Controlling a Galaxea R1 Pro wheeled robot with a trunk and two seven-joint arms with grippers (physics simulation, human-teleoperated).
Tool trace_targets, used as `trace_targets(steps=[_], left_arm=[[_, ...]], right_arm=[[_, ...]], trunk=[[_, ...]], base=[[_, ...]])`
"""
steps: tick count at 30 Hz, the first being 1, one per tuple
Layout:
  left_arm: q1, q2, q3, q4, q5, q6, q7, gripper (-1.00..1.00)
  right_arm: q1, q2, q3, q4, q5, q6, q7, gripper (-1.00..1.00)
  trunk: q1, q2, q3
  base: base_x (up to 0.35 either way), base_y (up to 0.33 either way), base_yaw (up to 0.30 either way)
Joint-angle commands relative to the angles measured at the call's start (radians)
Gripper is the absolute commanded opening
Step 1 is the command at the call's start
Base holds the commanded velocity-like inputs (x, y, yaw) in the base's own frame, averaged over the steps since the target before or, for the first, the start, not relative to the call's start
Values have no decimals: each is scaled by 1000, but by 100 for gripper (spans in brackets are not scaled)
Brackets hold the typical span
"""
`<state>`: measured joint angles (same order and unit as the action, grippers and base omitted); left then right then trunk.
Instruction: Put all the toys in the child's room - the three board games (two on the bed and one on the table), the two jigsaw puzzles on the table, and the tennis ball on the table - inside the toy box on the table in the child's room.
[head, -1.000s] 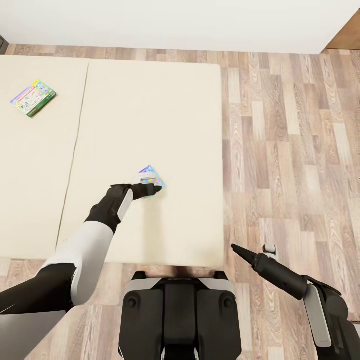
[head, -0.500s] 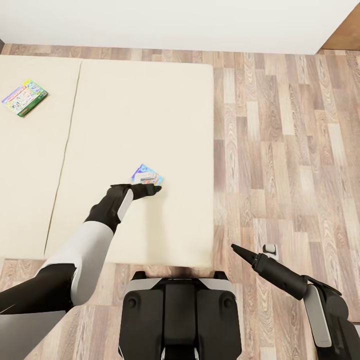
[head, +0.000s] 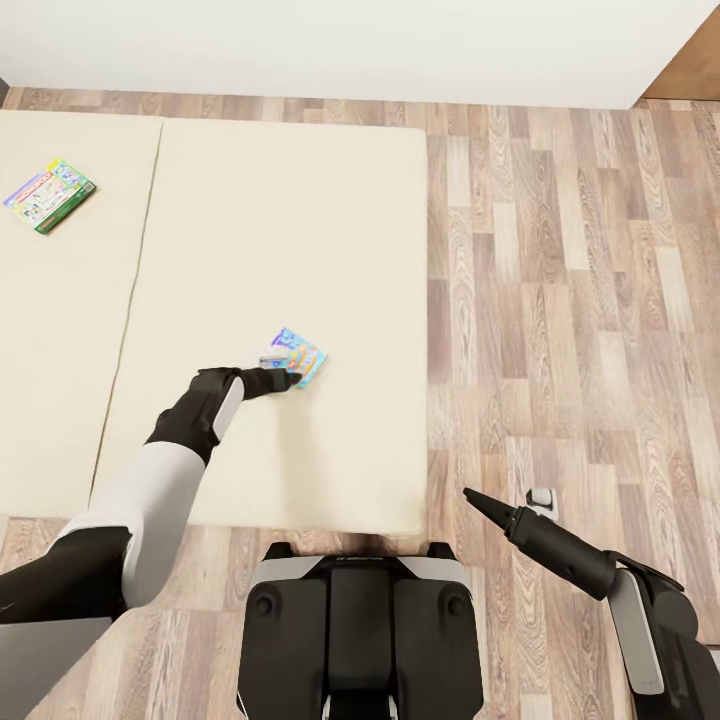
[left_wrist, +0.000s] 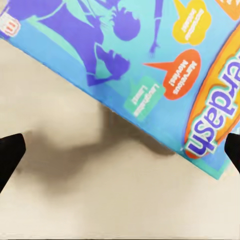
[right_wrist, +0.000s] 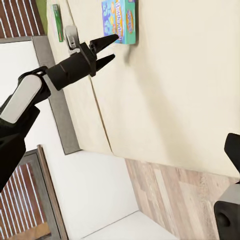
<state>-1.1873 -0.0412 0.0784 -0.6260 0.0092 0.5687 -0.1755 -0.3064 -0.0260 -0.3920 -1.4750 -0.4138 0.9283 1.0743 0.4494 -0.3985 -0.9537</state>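
Two games lie on the bed (head: 300, 220); your left gripper (head: 284, 378), jaws parted, sits just short of the nearer game (head: 297, 352).

We count two board games on the bed (head: 300, 220): a blue one (head: 298, 354) near its foot-side edge and a green one (head: 48, 194) well apart toward its far left. We see two arms, so two grippers: the left gripper (head: 285, 379), the right gripper (head: 472, 496).
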Motion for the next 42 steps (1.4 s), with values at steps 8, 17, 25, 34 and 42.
trace_targets(steps=[8, 17, 25, 34, 42], left_arm=[[0, 63, 7, -55, 7, 76, -10, 100], [-1, 74, 13, -113, 8, 153, -9, 100], [-17, 74, 14, -117, 9, 150, -3, 100], [-51, 65, 16, -116, 9, 150, 3, 100], [-83, 57, 16, -111, 12, 150, 5, 100]], right_arm=[[0, 1, -2, 0, 0, 4, 3, 100], [1, 0, -3, 0, 0, 4, 3, 100], [1, 0, -4, 1, 0, 4, 3, 100], [1, 0, -4, 0, 0, 4, 3, 100], [1, 0, -4, 0, 0, 4, 3, 100]], trunk=[[1, -2, -1], [1, -2, -1], [1, -2, -1], [1, -2, -1], [1, -2, -2]], base=[[0, 0, 0], [0, 0, 0], [0, 0, 0], [0, 0, 0], [0, 0, 0]])
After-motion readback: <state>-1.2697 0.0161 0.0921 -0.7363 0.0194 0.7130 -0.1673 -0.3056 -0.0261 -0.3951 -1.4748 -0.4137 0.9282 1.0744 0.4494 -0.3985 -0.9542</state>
